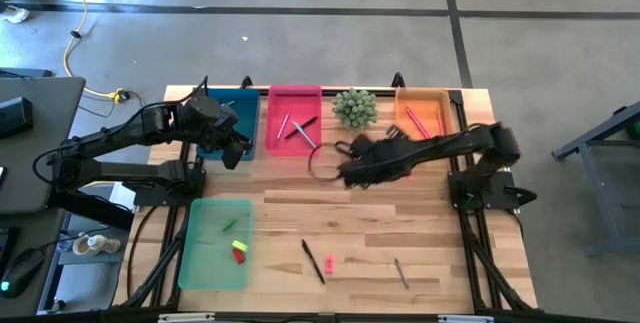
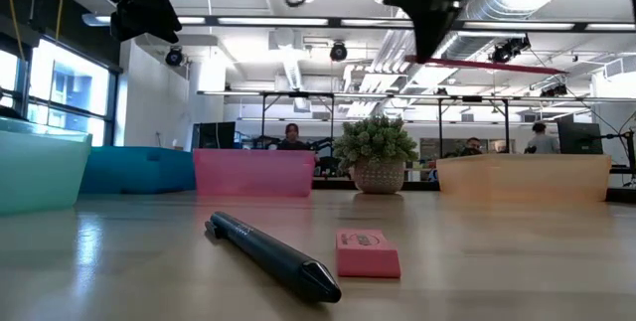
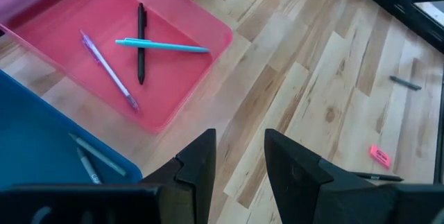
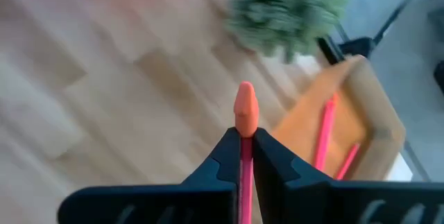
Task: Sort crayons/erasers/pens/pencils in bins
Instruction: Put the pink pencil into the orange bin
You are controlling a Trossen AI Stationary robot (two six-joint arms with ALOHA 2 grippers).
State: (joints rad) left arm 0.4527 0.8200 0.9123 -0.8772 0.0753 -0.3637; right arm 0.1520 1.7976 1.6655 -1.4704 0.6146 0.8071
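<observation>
My right gripper (image 1: 385, 168) is shut on a thin pink-red stick with an orange tip (image 4: 245, 109), high above the table in front of the plant; the stick also shows in the low view (image 2: 487, 65). My left gripper (image 3: 239, 161) is open and empty, above the table by the near corners of the teal bin (image 1: 222, 128) and the pink bin (image 1: 295, 121). A pink eraser (image 1: 328, 263) lies flat on the table near the front. The pale-green bin (image 1: 215, 248) holds small erasers. The orange bin (image 1: 425, 113) holds pink-red sticks. My right gripper pinches the pink-red stick (image 4: 245, 151) between its two fingers, near its orange-tipped end. The fingers point down and lie across the stick. The stick is lifted clear and hangs about level, its long part reaching toward the table's right (image 2: 517, 67).
A black pen (image 1: 313, 260) lies beside the pink eraser and a grey pencil (image 1: 401, 273) to their right. The pink bin holds several pens (image 3: 142, 44). A small green plant (image 1: 355, 108) stands between the pink and orange bins. People show in the room behind the table.
</observation>
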